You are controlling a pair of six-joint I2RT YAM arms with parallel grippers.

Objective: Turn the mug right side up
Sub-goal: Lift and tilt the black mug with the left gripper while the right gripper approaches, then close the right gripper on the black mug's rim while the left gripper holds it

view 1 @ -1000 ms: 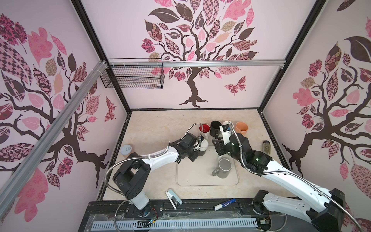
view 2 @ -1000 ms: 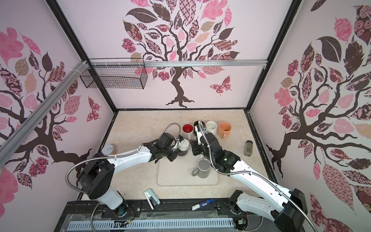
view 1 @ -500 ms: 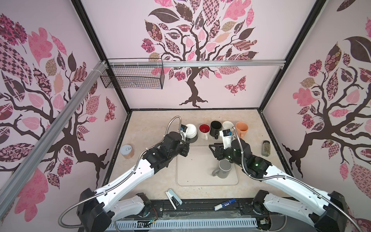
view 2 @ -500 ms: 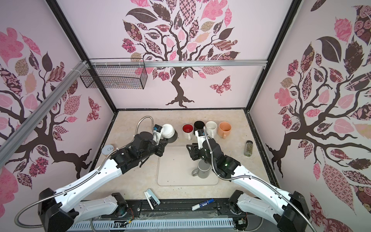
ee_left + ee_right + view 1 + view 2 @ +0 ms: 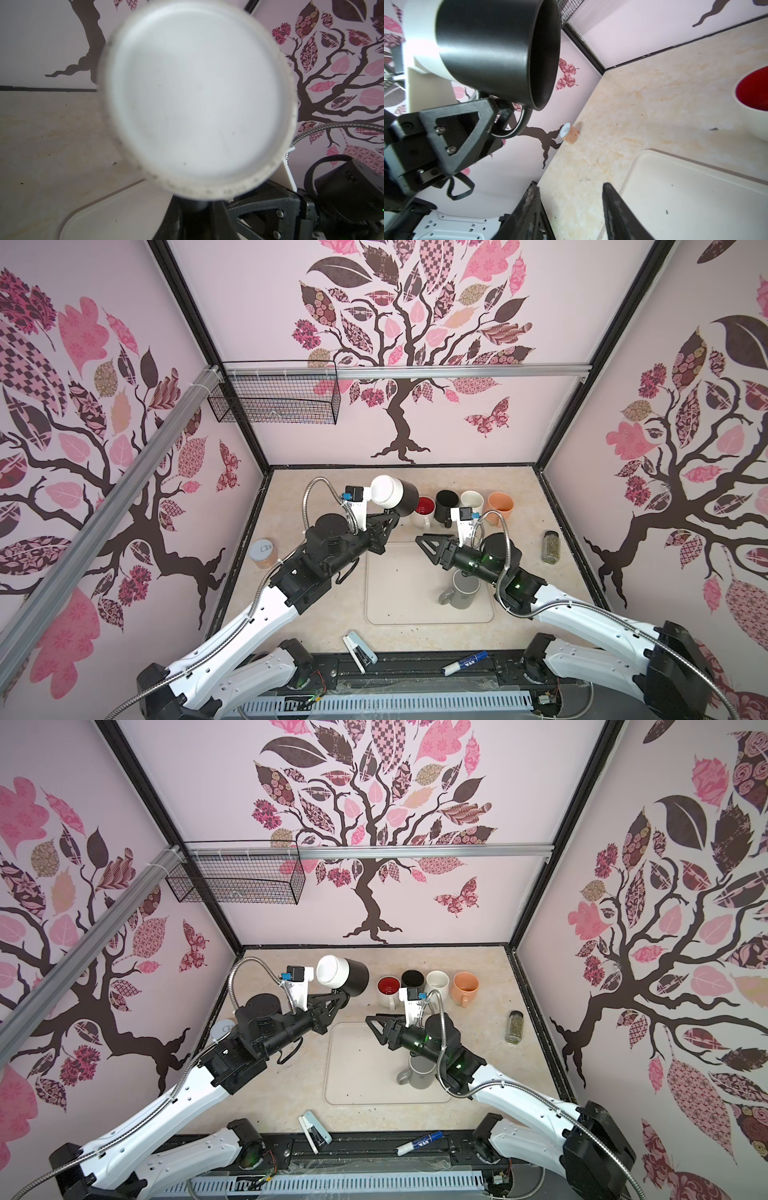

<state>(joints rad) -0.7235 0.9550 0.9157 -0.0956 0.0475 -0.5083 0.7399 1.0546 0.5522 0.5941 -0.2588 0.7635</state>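
Hanging mid-frame near the tray (image 5: 399, 593), the right gripper (image 5: 571, 195) is gaping empty. Farther back, upper middle, the left gripper (image 5: 392, 515) is pinching the handle (image 5: 519, 128) of the black-and-white mug (image 5: 395, 493), tipped sideways in the air. Next job, I think: turning it mouth-up.

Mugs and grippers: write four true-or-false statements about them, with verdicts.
1. The left gripper holds the mug by its handle. True.
2. The mug rests on the tray. False: it is in the air, tipped sideways.
3. The right gripper is shut on the grey mug. False: it is open and empty; the grey mug stands on the tray.
4. The orange mug ends the back row on the right. True.
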